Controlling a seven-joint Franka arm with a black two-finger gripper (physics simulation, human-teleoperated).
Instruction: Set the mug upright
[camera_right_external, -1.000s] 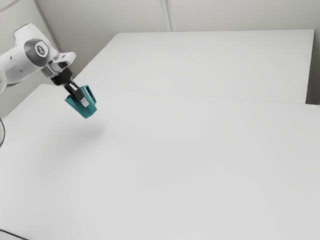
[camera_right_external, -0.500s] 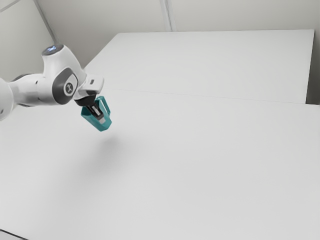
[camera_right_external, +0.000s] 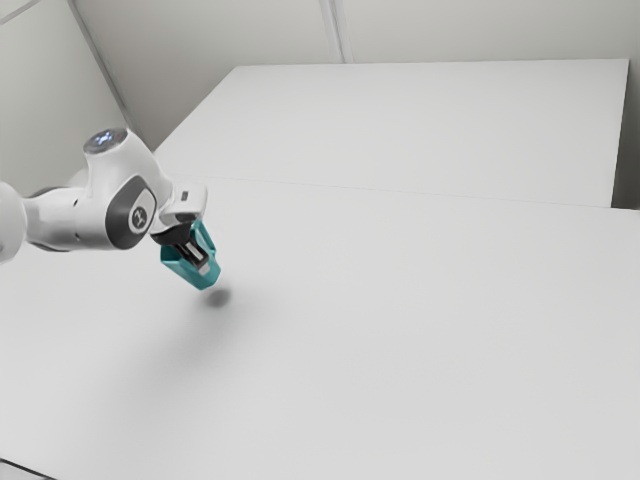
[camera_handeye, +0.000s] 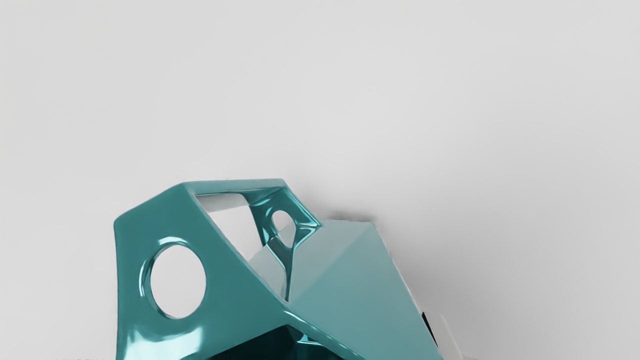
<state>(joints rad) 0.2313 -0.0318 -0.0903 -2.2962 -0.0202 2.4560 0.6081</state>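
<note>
At the left of the exterior view, my gripper (camera_right_external: 203, 266) holds the teal mug (camera_right_external: 208, 279) by its body, tilted, with its base end low and its shadow just beneath on the table. The mug's handle points up and away from the fingers. In the wrist view the angular mug (camera_handeye: 350, 280) shows its faceted side, its handle with round holes, and part of its dark opening. One fingertip (camera_handeye: 442, 332) lies against the mug's side there; the opposite finger is hidden by the mug.
The broad white table (camera_right_external: 420, 330) stretches to the exterior view's right. Behind it stands another white surface (camera_right_external: 420, 130). A dark cable (camera_right_external: 28, 469) lies at the near left corner of the exterior view.
My hand has come toward the exterior view's right and then down, carrying the tilted mug. The mug's shadow has become smaller and darker, closer beneath it.
</note>
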